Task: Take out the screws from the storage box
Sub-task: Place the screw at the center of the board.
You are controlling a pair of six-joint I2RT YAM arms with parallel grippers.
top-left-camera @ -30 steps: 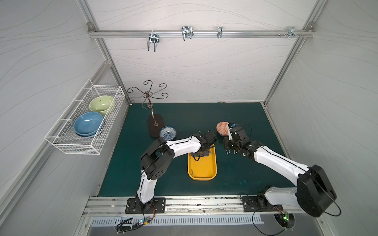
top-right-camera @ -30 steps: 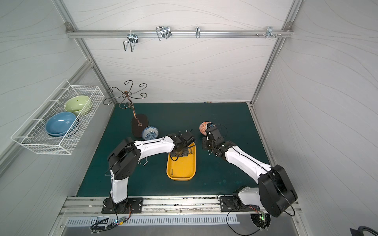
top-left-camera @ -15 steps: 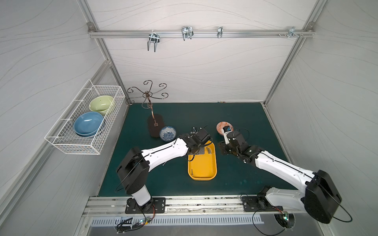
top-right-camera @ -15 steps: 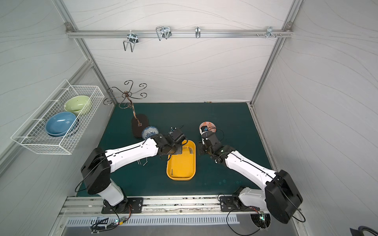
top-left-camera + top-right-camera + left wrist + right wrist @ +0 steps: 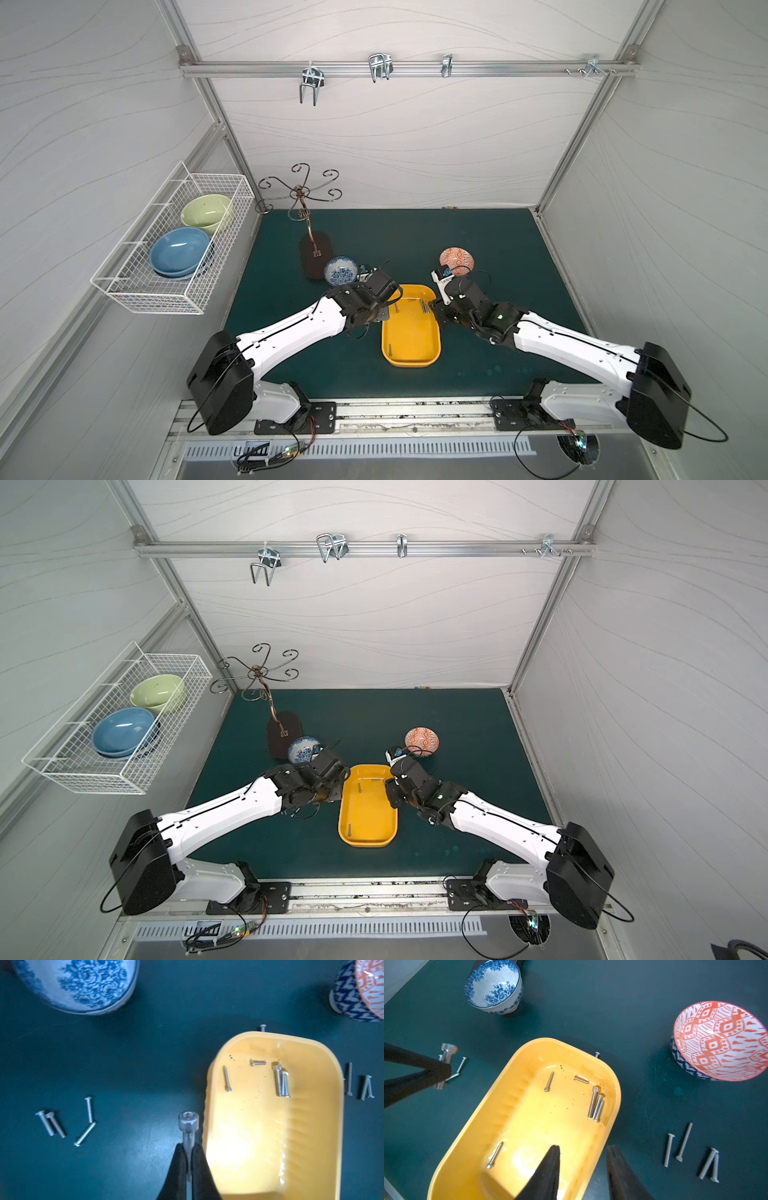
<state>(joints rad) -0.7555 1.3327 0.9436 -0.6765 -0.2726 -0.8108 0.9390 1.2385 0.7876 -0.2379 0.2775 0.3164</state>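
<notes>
Storage box [image 5: 411,336] mid-bench [image 5: 415,232] in both top views.
Left wrist: left gripper [image 5: 188,1147] clamped on screw [image 5: 188,1124], held over bench just beside box.
Right wrist: right gripper [image 5: 582,1148], jaws apart, above box rim; several screws [image 5: 596,1103] inside box, more loose on bench.

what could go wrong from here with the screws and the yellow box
The left gripper pinches the large screw by its shank only, so it might slip out early.
The right gripper stands open astride the storage box wall; lowering there could knock the box.
The three screws bunched by the wall may be hard to pick singly.
</notes>
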